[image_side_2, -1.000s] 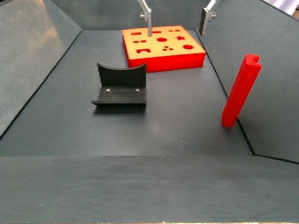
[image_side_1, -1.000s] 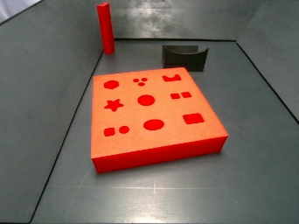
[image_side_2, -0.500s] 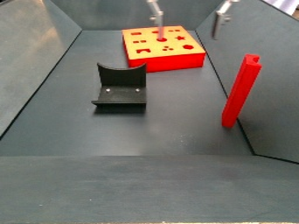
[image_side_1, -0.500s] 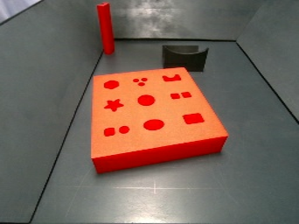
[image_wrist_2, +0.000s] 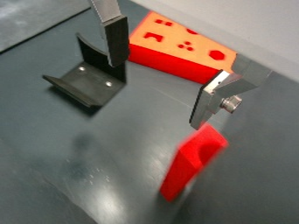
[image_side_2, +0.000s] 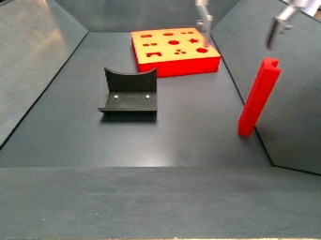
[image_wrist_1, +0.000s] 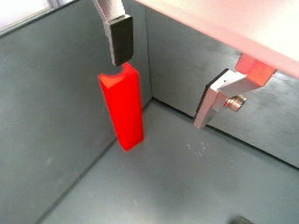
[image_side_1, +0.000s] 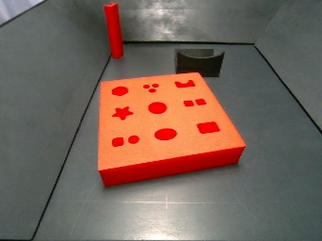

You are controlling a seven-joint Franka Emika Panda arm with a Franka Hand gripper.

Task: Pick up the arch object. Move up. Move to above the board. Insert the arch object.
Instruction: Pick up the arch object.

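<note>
The pincer (image_wrist_1: pixel 173 74) hangs above the dark surface (image_wrist_1: pixel 198 188) with its two silver fingers spread wide and nothing between them. One finger (image_wrist_1: pixel 119 37) hangs just over the top of the arch object (image_wrist_1: pixel 125 109); its mate (image_wrist_1: pixel 219 98) is off to the side, well clear of the piece. In a side view only the two finger tips of the pincer (image_side_2: pixel 238 23) show at the upper edge of the frame, one of them (image_side_2: pixel 277 31) above and slightly beyond the arch object (image_side_2: pixel 260 97).

The arch object stands upright on the surface, below the pincer and close to the grey side wall (image_wrist_1: pixel 52 83); in a wrist view it looks to be nearly against the wall, though the angle makes that hard to judge. No finger touches it.

Farther out, past the spread fingers, the fixture (image_wrist_2: pixel 87 77) stands on the surface, and beyond it lies the board (image_wrist_2: pixel 181 51), flat, its shaped holes facing up. Nothing lies between the pincer and the arch object.

A wrist view shows the arch object (image_wrist_2: pixel 193 162) blurred and near the lens, yet takes in the fixture and board together. A side view shows the board (image_side_1: pixel 164 125) large in front, the fixture (image_side_1: pixel 201 60) behind it and the arch object (image_side_1: pixel 113 30) in the far corner, with no pincer in frame. The board (image_side_2: pixel 174 51) and fixture (image_side_2: pixel 130 92) overlap each other in both side views.
</note>
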